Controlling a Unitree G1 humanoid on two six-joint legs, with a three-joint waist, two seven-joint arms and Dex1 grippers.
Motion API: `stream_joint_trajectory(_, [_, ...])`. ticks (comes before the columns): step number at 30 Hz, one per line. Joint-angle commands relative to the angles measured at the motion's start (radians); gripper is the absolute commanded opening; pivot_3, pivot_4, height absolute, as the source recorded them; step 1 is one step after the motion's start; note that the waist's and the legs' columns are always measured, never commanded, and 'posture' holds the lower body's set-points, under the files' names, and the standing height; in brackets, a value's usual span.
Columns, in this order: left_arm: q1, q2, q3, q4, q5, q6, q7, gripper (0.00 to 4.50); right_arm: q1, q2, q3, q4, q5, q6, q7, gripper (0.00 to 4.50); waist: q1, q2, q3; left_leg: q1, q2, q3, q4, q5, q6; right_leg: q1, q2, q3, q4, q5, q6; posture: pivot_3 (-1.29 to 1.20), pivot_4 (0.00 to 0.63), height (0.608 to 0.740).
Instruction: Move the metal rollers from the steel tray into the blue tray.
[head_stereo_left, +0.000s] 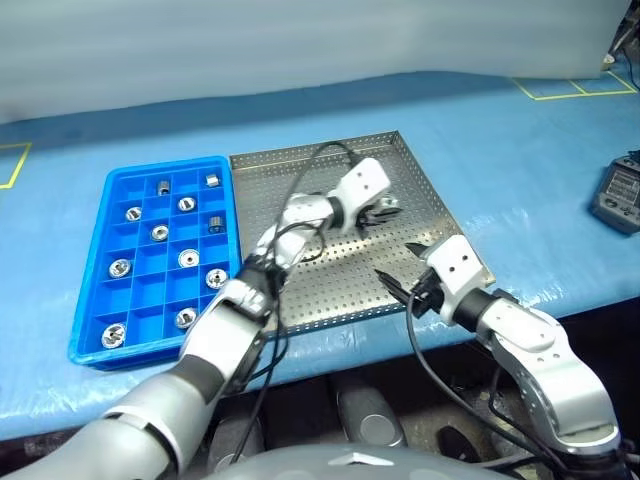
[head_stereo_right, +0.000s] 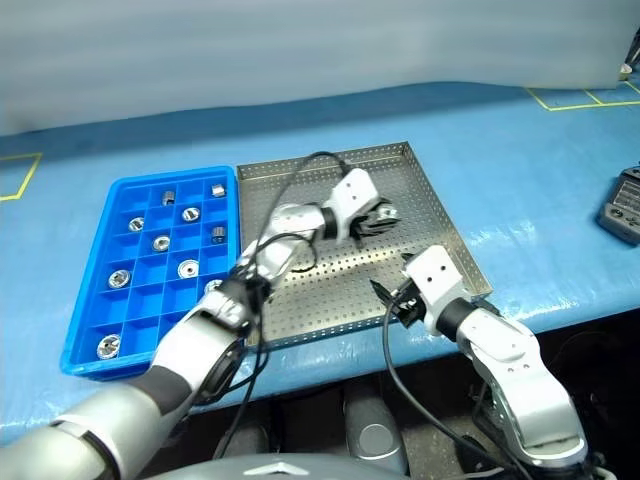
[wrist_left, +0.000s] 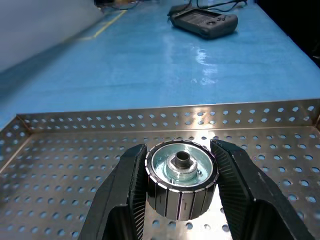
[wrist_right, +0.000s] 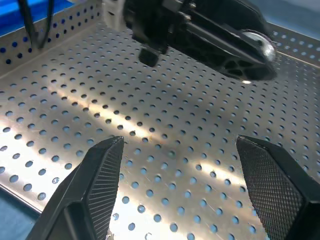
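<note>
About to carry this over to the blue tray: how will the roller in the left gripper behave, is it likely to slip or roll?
The metal roller looks solid, so probably stiff and heavy for its size. Its ribbed side sits between the left gripper's ridged pads, so slipping seems unlikely. Being round, it may roll if released on its side.

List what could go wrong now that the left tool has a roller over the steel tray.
1. The left tool pinches the roller only by its ribbed sides, so it might slip out on the way to the blue tray.
2. Many blue tray cells already hold rollers; a drop into a filled cell could stack or bounce out.
3. The open right tool hangs close by over the steel tray; the arms might clip each other.
</note>
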Motion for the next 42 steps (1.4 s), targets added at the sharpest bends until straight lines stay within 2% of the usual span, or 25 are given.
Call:
stream_joint_trajectory(1, [0.138,0.105,0.032,-0.403,0.005,0.181,0.015,1.73,-0.066,0.004,0.033,0.042,0.007,-0.056,0.034,3.77,0.040,0.000,0.000,0.001,0.001,0.000,0.000,0.000,0.000,-0.001,0.001,0.000,0.002,-0.001,-0.001,0.06,0.150,0.740])
stream_joint_trajectory(4, [0.258,0.184,0.082,-0.630,0.004,0.297,0.055,1.73,-0.119,0.004,0.062,0.098,0.004,-0.079,0.061,3.77,0.112,0.000,0.000,0.001,0.002,-0.004,0.001,0.001,0.002,0.000,0.004,-0.003,0.004,-0.004,-0.008,0.14,0.150,0.740])
stream_joint_trajectory(7, [0.344,0.225,0.148,-0.792,0.005,0.395,0.114,1.73,-0.170,0.008,0.092,0.155,0.002,-0.100,0.087,3.77,0.172,-0.001,0.000,-0.001,0.002,-0.005,0.005,0.001,0.002,0.002,0.003,-0.006,0.002,-0.005,-0.008,0.21,0.150,0.740])
stream_joint_trajectory(12, [0.475,0.267,0.211,-0.993,0.030,0.514,0.210,1.73,-0.243,0.018,0.134,0.227,-0.001,-0.134,0.128,3.77,0.236,-0.002,0.001,-0.003,0.000,-0.005,0.006,0.001,0.001,0.002,-0.002,-0.009,0.001,-0.004,-0.007,0.28,0.150,0.740])
stream_joint_trajectory(18, [0.613,0.280,0.267,-1.120,0.085,0.636,0.334,1.73,-0.279,0.023,0.159,0.277,-0.003,-0.155,0.158,3.77,0.279,-0.002,0.001,-0.003,0.000,-0.007,0.006,0.001,0.001,0.003,-0.003,-0.012,0.001,-0.005,-0.008,0.34,0.150,0.740])
stream_joint_trajectory(25, [0.688,0.281,0.272,-1.162,0.099,0.720,0.399,1.73,-0.296,0.030,0.172,0.298,-0.007,-0.166,0.172,3.77,0.306,-0.002,0.001,-0.003,0.000,-0.008,0.006,0.001,0.001,0.002,-0.003,-0.013,0.001,-0.005,-0.008,0.36,0.150,0.740])
stream_joint_trajectory(32, [0.641,0.247,0.253,-1.038,0.058,0.666,0.422,1.73,-0.294,0.029,0.178,0.301,-0.022,-0.170,0.174,3.77,0.324,-0.003,0.002,-0.004,0.000,-0.008,0.006,0.001,0.001,0.002,-0.003,-0.014,0.000,-0.005,-0.009,0.34,0.150,0.740])
stream_joint_trajectory(42, [0.580,0.246,0.192,-0.893,0.026,0.600,0.412,1.73,-0.262,0.022,0.169,0.262,-0.036,-0.161,0.157,3.77,0.321,-0.003,0.002,-0.005,0.000,-0.008,0.005,0.001,0.001,0.001,-0.004,-0.014,-0.001,-0.005,-0.009,0.30,0.150,0.740])
